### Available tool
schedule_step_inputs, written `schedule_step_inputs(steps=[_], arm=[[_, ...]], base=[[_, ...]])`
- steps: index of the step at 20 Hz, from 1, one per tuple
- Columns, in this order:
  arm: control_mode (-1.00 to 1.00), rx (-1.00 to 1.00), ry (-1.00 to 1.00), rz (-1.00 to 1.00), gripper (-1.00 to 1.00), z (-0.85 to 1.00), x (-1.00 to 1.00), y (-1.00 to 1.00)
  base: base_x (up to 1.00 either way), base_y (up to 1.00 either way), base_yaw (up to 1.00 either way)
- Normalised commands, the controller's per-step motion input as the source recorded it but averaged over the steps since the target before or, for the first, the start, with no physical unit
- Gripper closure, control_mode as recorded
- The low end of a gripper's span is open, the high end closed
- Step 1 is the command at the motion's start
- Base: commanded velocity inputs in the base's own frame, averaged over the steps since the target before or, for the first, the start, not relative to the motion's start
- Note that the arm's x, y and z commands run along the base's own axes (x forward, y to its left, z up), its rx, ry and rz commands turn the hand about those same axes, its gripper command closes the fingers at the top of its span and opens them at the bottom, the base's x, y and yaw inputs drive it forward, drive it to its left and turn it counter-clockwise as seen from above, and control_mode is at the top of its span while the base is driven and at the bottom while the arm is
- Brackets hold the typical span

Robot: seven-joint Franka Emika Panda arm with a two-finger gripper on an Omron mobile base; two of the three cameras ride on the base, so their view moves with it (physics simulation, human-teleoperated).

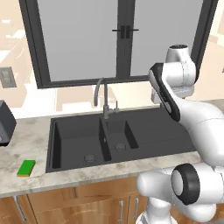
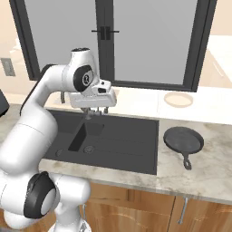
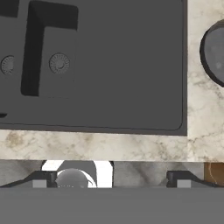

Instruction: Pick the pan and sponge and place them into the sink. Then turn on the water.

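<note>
The black double-basin sink is set in the marble counter, with a grey gooseneck faucet behind it. No water is in view. The green sponge lies on the counter left of the sink. The dark pan rests on the counter right of the sink, handle toward the front edge. My gripper hangs open and empty above the sink, pointing down. In the hand view the gripper looks down on the drainboard, with the pan at the upper right edge.
A dark grey appliance stands on the counter at the far left. A pale round reflection shows in the shiny wall behind the pan. A large window runs along the wall behind the faucet. Wooden cabinets are below the counter.
</note>
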Motion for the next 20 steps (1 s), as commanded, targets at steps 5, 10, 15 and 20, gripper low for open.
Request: schedule_step_inputs(steps=[5,10,15,20], arm=[[-1.0,0.02,0.07,-0.02,-1.0,-0.05,0.0,-0.42],[-1.0,0.07,0.04,0.0,-1.0,-0.1,0.05,-0.36],[-1.0,0.07,0.0,0.01,-1.0,-0.18,0.06,-0.34],[-1.0,0.03,0.04,0.0,-1.0,-0.15,0.01,-0.37]], base=[[0.0,0.0,0.0],[0.0,0.0,0.0],[0.0,0.0,0.0],[0.0,0.0,0.0]])
